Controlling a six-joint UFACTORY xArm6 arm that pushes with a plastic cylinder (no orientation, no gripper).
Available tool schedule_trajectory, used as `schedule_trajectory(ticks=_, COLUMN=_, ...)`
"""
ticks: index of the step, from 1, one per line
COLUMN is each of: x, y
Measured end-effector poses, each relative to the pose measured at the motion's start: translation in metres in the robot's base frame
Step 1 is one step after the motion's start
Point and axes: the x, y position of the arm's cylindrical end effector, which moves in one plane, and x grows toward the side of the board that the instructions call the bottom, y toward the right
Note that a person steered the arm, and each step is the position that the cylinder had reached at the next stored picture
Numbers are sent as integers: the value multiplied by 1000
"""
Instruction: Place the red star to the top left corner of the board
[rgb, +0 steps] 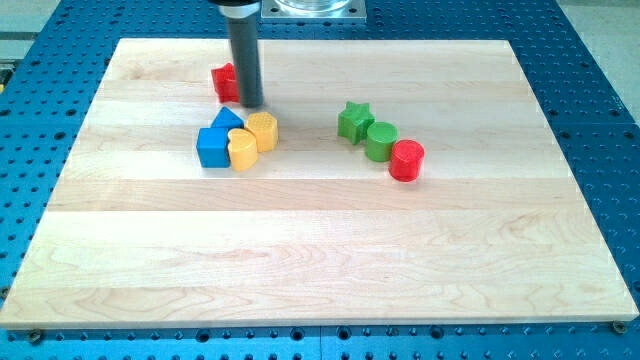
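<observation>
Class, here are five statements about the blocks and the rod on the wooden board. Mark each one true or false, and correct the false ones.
1. The tip is right beside the red star, on its right in the view. True.
2. The red star sits in the board's top left corner. False: it lies right of that corner, short of it.
3. The green star touches the green cylinder. True.
4. The red cylinder is among the blue and yellow blocks. False: it is next to the green cylinder.
5. Two yellow blocks are on the board. True.
</observation>
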Motion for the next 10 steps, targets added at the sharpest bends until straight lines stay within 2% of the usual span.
schedule_trajectory(ticks=1, x=-23, y=-32)
schedule_trajectory(ticks=3, x=-37, y=-39)
schedule_trajectory(ticks=5, x=-88, y=-40)
schedule_trajectory(ticks=10, x=-94, y=-87)
